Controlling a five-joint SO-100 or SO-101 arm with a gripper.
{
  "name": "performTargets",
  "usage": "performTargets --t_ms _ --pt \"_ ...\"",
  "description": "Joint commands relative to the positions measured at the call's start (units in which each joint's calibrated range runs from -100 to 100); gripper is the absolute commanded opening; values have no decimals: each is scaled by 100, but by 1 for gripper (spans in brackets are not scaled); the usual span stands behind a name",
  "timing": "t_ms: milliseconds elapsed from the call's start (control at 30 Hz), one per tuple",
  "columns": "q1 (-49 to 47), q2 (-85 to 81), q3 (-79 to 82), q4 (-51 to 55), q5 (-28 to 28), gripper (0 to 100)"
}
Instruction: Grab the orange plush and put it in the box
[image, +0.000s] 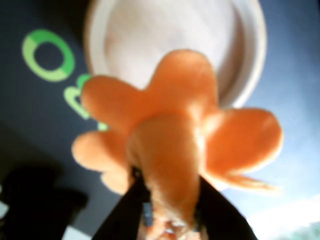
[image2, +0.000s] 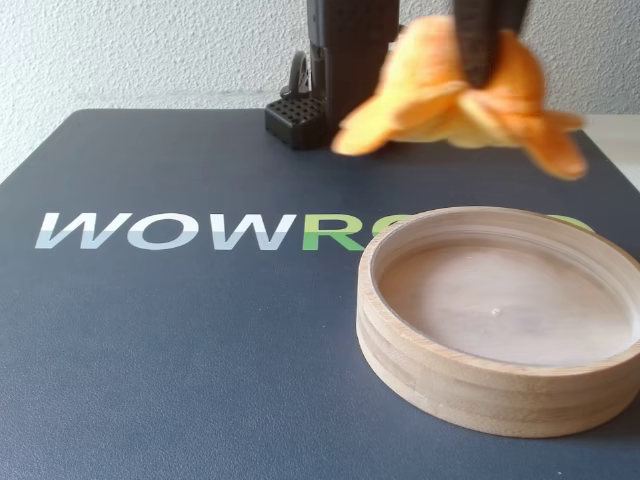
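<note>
The orange plush (image2: 450, 95) hangs in the air above the far side of the box (image2: 440, 375), its flat tentacles spread out and blurred. My gripper (image2: 482, 70) is shut on the plush, a black finger pinching its domed head from above. In the wrist view the plush (image: 175, 135) fills the middle, squeezed between my two black fingers (image: 125, 210) at the bottom edge. The box (image: 245, 55), a round pale wooden tray, lies beyond it at the top, its bottom bare.
A dark mat (image2: 150, 350) with the lettering "WOWRO.." (image2: 180, 230) covers the table. The arm's black base (image2: 330, 70) stands at the mat's far edge before a white wall. A green letter O (image: 47, 55) shows in the wrist view.
</note>
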Motion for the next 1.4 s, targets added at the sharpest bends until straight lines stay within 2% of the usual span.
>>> performTargets --t_ms 0,267,467,533,700,833,1000,1233,1300,1367 --pt "-274 -303 -181 -229 -39 1" --pt "-386 -320 146 -795 -2 1" --pt "-312 -320 155 -838 103 3" --pt "-259 -320 155 -838 166 10" --pt "-282 -320 155 -629 166 37" --pt "-237 -320 155 -577 161 48" --pt "-215 -379 155 -534 171 49" --pt "249 -514 191 171 203 49" --pt "391 -733 518 154 229 46" --pt "562 -1037 862 110 428 38"
